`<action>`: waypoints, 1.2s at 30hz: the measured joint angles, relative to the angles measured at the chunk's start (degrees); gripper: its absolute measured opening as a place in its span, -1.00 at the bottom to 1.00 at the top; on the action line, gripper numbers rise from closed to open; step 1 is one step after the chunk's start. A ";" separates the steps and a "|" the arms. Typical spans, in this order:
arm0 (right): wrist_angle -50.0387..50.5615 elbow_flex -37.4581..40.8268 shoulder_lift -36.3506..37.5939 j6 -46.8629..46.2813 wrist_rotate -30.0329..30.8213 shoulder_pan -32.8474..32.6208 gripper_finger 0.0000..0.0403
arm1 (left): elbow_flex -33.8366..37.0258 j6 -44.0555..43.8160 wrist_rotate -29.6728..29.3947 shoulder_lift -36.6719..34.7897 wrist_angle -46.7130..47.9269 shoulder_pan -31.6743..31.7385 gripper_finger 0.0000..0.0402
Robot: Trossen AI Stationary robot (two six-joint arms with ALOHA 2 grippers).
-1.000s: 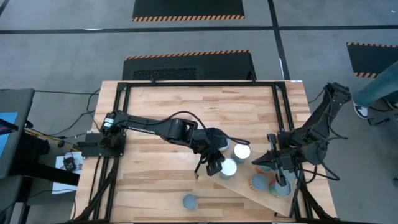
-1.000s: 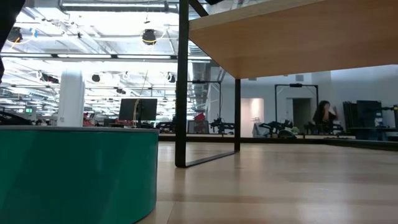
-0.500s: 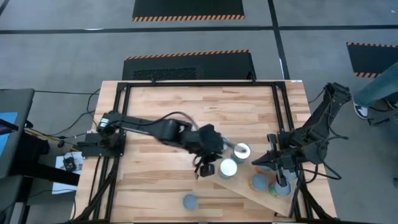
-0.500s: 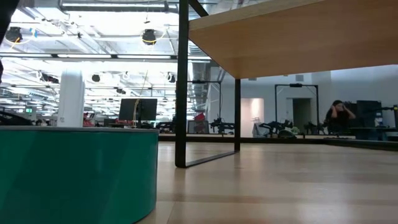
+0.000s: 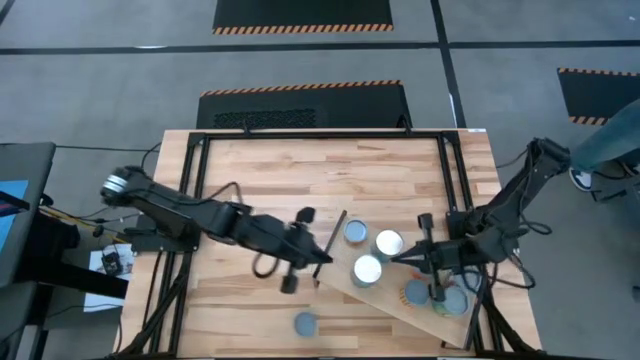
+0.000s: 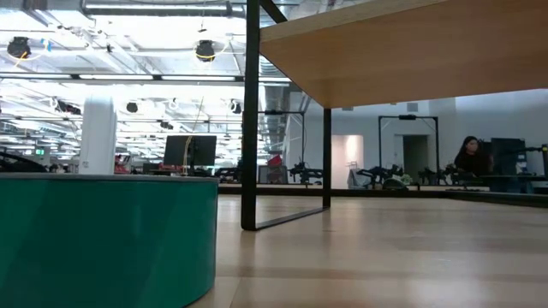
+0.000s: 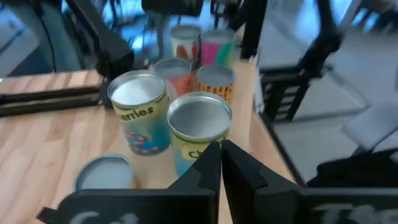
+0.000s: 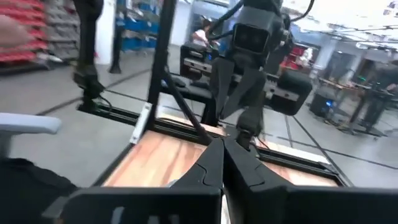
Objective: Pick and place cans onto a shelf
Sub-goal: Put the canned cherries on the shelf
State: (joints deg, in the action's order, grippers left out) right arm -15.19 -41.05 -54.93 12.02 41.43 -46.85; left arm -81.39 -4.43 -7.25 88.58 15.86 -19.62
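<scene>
The shelf, a pale board with a dark edge, stands at the near right; the low view shows its underside. Several cans stand on it: a bluish-topped one, two white-topped ones, and more behind. In the left wrist view a white-topped can and a silver-topped can are nearest. One can stands on the table by the near edge, and looks green in the low view. My left gripper is shut and empty, left of the shelf's edge. My right gripper is shut and empty among the cans, pointing left.
A black frame runs round the tabletop. The shelf rests on black legs with open room beneath. A person is far off in the room. Bare tabletop lies at the far middle.
My left gripper has drawn back from the white-topped can on the shelf toward the table's left, past the shelf's dark edge; the cans stay standing. My right gripper still points left, and has moved a little left.
</scene>
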 joint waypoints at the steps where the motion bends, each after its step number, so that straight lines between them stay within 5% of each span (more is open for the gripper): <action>1: 0.15 -0.83 -1.28 -0.22 -0.04 0.67 -0.90 | 4.28 -0.24 0.88 -2.39 -4.07 0.31 -0.98; 5: 3.87 -6.79 -6.19 -3.23 -0.03 2.91 -0.96 | 19.58 -0.61 2.02 -12.29 -18.22 0.86 -1.00; 18: 48.28 -36.72 -25.49 -32.21 -10.31 10.01 -0.98 | 55.21 -0.69 -2.19 -33.17 -52.79 4.03 -1.00; 26: 67.36 -51.10 -34.80 -40.22 -17.91 11.28 -0.97 | 61.06 -2.24 -2.29 -37.76 -54.36 5.95 -1.00; 36: 73.56 -52.93 -38.01 -44.03 -21.40 12.56 -0.96 | 61.09 -0.87 -2.15 -37.76 -54.39 5.90 -1.00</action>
State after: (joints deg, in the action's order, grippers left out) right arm 58.37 -93.97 -92.95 -32.01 20.03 -34.29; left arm -20.30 -5.30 -9.40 50.83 -38.52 -13.72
